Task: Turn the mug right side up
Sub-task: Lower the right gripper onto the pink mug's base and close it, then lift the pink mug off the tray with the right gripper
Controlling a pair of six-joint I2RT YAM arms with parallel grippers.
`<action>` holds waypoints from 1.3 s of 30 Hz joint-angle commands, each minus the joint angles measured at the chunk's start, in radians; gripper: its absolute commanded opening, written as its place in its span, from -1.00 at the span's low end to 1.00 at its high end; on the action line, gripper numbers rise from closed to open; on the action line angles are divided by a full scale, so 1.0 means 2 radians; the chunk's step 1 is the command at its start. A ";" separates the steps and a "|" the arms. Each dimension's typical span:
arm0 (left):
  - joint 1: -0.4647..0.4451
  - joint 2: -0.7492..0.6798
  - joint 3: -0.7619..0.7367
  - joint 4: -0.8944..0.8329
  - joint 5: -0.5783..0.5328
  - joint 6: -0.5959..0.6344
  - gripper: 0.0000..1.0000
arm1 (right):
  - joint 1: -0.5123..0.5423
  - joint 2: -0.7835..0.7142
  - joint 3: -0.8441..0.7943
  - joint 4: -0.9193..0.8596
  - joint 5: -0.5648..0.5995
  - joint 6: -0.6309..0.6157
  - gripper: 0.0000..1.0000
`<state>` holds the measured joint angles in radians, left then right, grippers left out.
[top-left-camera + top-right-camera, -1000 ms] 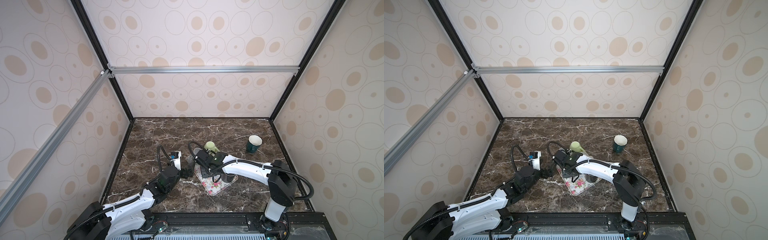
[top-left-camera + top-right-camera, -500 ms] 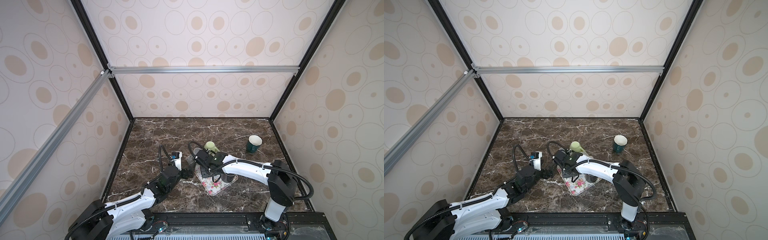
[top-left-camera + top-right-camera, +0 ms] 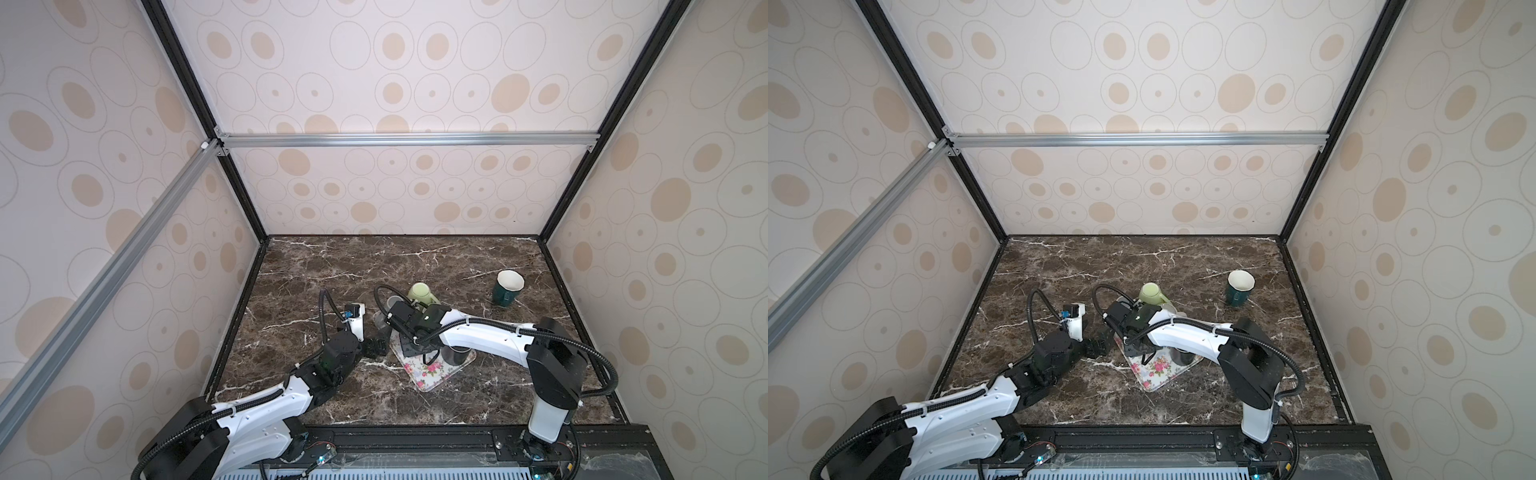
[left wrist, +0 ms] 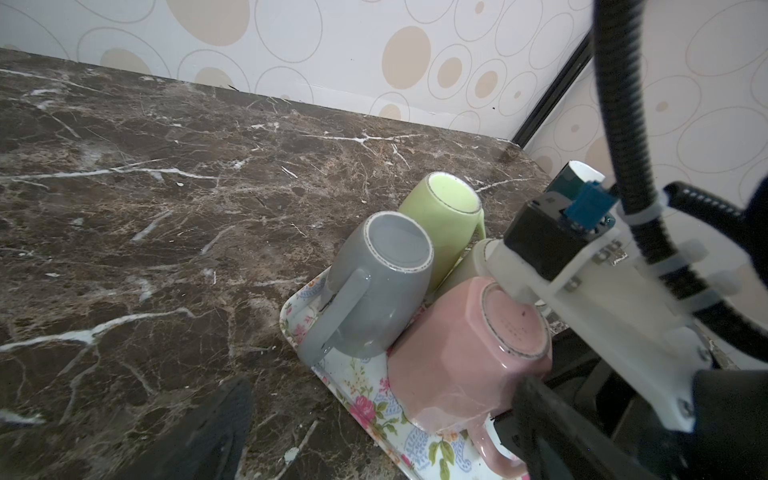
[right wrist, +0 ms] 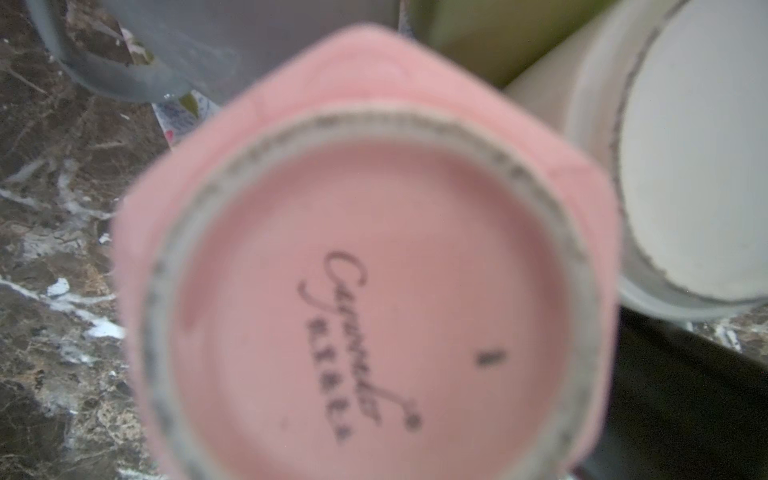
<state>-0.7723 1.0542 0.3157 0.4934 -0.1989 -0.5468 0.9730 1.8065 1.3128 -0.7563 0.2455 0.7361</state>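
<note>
One upside-down pink mug (image 4: 465, 353), clear only in wrist views.

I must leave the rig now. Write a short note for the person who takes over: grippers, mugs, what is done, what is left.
The left gripper is open and empty, beside the tray.
The right gripper is shut at the pink mug, near its handle; whether it grips the handle is unclear.
The pink mug and the grey mug are base up on the tray, the light green mug base up behind them; a dark green mug stands upright, apart.
Done: nothing yet. Left: turn the pink mug right side up.
</note>
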 commanded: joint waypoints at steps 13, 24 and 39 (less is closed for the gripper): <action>0.005 0.008 0.009 0.017 0.007 -0.014 0.97 | -0.005 -0.055 -0.043 0.050 -0.018 0.013 -1.00; 0.004 0.017 0.011 0.019 0.008 -0.017 0.97 | -0.004 -0.091 -0.081 0.083 -0.028 0.022 -1.00; 0.005 0.014 0.011 0.010 -0.008 -0.015 0.97 | -0.005 -0.168 -0.137 0.143 -0.045 0.018 -1.00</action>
<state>-0.7715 1.0885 0.3157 0.5106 -0.1864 -0.5617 0.9672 1.5181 1.0447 -0.5304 0.1329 0.7616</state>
